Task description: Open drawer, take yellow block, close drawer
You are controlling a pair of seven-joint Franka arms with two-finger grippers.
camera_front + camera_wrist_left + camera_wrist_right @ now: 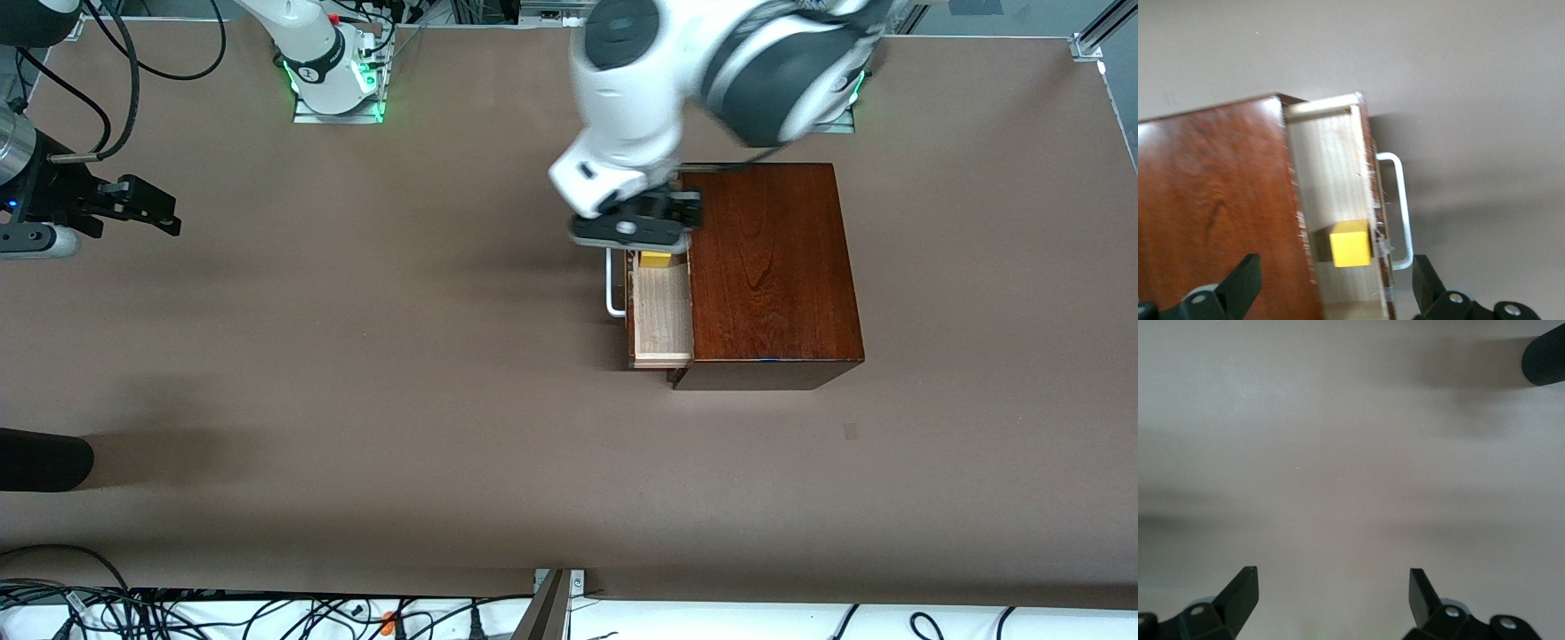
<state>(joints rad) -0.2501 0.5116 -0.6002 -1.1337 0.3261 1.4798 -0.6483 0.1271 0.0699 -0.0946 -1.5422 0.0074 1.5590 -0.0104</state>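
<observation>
The dark mahogany box stands toward the left arm's end of the table. Its drawer is pulled out, with the white handle on its front. The yellow block lies in the drawer at the end farther from the front camera. My left gripper is open and empty, over that end of the drawer and above the block. The left wrist view shows the block in the pale tray, beside the box top and the handle. My right gripper waits open and empty over bare table.
A dark rounded object lies at the table's edge at the right arm's end, also in the right wrist view. Cables run along the near edge. The brown table spreads wide in front of the drawer.
</observation>
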